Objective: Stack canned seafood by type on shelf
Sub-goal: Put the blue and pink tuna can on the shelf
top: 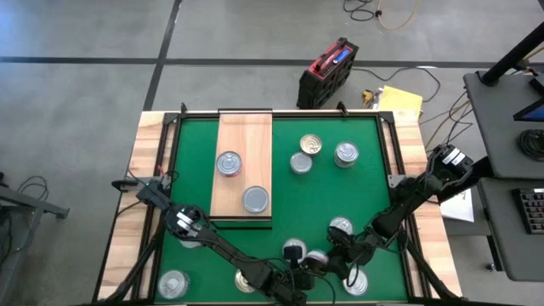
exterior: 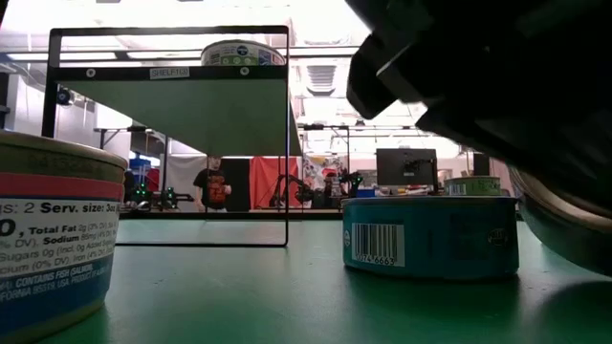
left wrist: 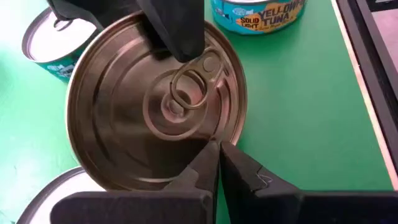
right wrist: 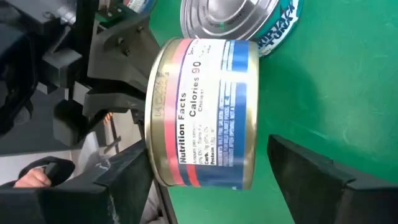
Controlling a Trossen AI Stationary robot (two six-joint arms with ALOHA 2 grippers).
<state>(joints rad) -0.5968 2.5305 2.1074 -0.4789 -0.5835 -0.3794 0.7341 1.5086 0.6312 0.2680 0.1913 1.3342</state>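
A gold-lidded can [left wrist: 155, 106] with a red, white and blue label [right wrist: 205, 112] stands tilted near the mat's front edge, its pull-tab lid turned toward my left gripper [left wrist: 219, 155]. That gripper is shut, at the lid's near rim. My right gripper [right wrist: 205, 146] is open around the same can. One of its fingers [left wrist: 174, 31] lies over the lid, and the other [right wrist: 323, 180] stands off the can's bottom with a gap. The shelf [top: 242, 136] at the back left carries two silver-lidded cans [top: 229, 163] [top: 255, 200], each resting on its bottom. My left gripper's shut fingertips meet the can at the near rim of its lid [left wrist: 208, 142], slanting down at it. The fingers hide the exact spot. The can is tilted, lid facing them. My right gripper straddles the can, and I cannot tell whether its lid-side finger touches.
Loose cans stand on the green mat: three at the back right [top: 310, 144] [top: 301, 162] [top: 345, 154], one at mid right [top: 341, 227] and others along the front [top: 174, 285] [top: 355, 283]. A teal tuna can [right wrist: 236, 18] sits close beside the tilted one. Free mat lies in the middle.
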